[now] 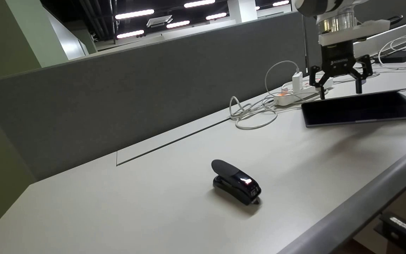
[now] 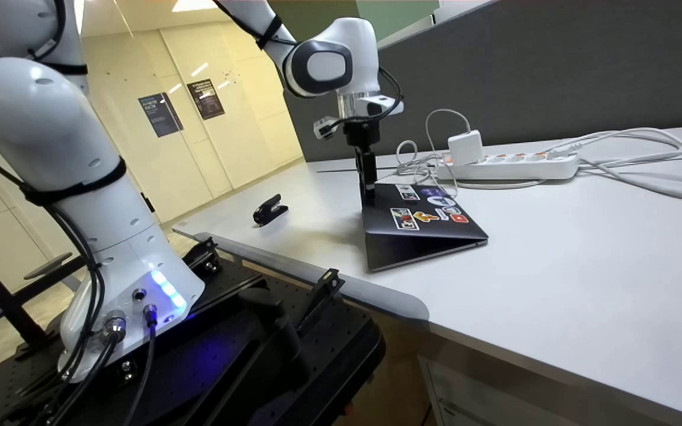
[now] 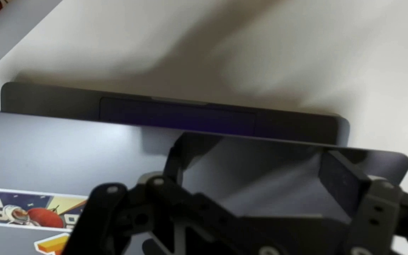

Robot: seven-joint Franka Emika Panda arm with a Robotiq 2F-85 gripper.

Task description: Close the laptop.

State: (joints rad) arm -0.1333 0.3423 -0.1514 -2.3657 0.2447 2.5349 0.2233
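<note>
The laptop stands partly folded on the desk, its lid [image 2: 436, 228] leaning low over the base with a dark gap between them. Its dark inner side [image 1: 361, 107] faces an exterior view. In the wrist view the grey lid [image 3: 94, 156] covers most of the base [image 3: 175, 109]; only a front strip with the trackpad shows. The lid's outside bears several stickers. My gripper [image 1: 340, 92] is open, fingers apart and pointing down, holding nothing. In the wrist view its fingertips [image 3: 260, 150] are at the lid's outer face near its free edge; I cannot tell if they press on it.
A black stapler [image 1: 236, 181] sits on the desk [image 1: 136, 208]. A white power strip [image 2: 512, 167] with a charger and loose cables [image 1: 256, 113] lies behind the laptop, before a grey partition [image 1: 153, 95]. The desk's rounded front edge [image 2: 317, 260] faces the robot base.
</note>
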